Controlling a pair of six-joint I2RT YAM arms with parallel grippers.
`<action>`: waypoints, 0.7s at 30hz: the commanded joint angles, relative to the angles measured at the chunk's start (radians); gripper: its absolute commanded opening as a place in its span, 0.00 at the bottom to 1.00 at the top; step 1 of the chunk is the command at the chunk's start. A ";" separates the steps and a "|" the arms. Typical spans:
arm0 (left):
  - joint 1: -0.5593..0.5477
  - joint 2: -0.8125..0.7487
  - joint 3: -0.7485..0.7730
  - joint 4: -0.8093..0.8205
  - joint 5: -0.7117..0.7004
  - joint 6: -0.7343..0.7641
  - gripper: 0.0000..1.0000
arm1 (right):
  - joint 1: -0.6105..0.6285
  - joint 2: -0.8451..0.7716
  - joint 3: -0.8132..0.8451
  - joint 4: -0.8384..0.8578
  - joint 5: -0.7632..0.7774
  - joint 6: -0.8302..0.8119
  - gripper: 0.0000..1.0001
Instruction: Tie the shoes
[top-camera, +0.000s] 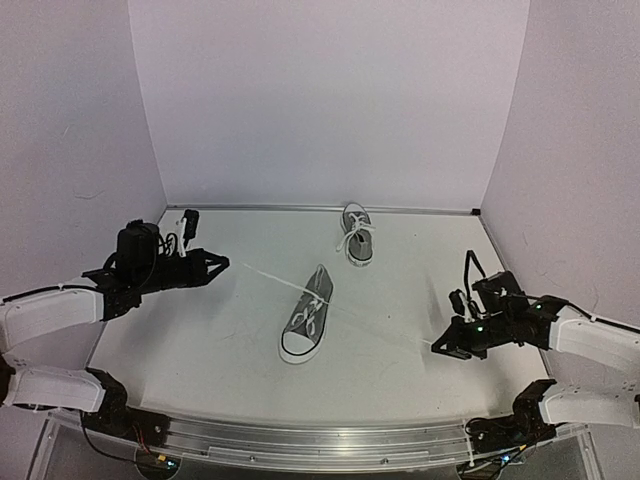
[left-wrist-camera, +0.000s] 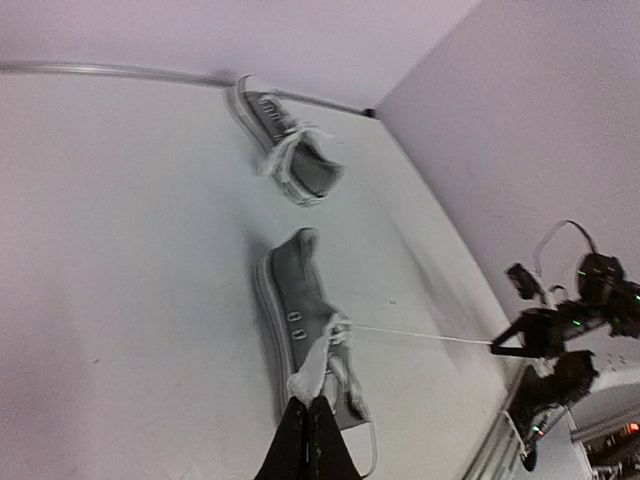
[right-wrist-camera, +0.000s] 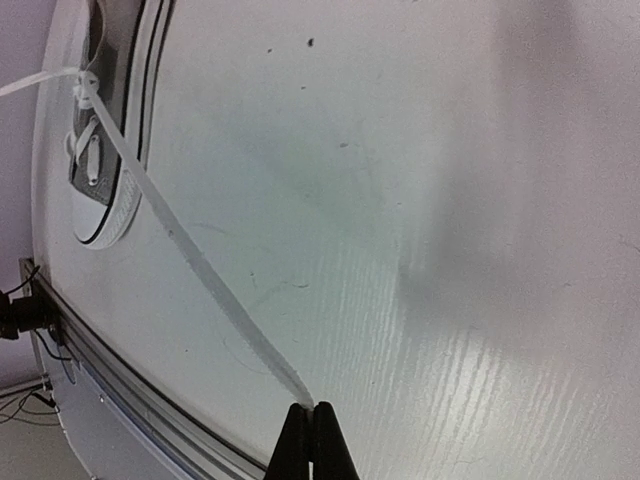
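Near the middle of the table (top-camera: 200, 330) we find the near shoe (top-camera: 305, 328) lying with its toe toward the front edge. The far shoe (top-camera: 356, 233) sits well apart by the back wall, its laces bunched over the tongue. From the near shoe's eyelets one white lace (right-wrist-camera: 190, 250) runs out taut to either side. Our left hand (top-camera: 224, 263) is pressed together on one end and our right hand (top-camera: 437, 348) pinches the other, so the shoe lies between them, apart from both. We judge the lace to be soft, flat and limp, likely to slip from a loose pinch. The small canvas shoe looks light enough to slide or tip if either side pulls harder. We would hold the lace close to the crossing over the tongue, where a short stretch is easier to steer, and keep both pulls even.
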 joint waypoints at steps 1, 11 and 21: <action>0.010 0.073 0.053 -0.141 -0.408 -0.147 0.00 | -0.004 -0.044 -0.021 -0.052 0.190 0.179 0.00; 0.050 0.273 0.193 -0.362 -0.659 -0.212 0.00 | -0.008 0.157 0.058 -0.036 0.422 0.260 0.00; 0.109 0.363 0.215 -0.406 -0.644 -0.173 0.00 | -0.039 0.298 0.099 -0.013 0.449 0.219 0.00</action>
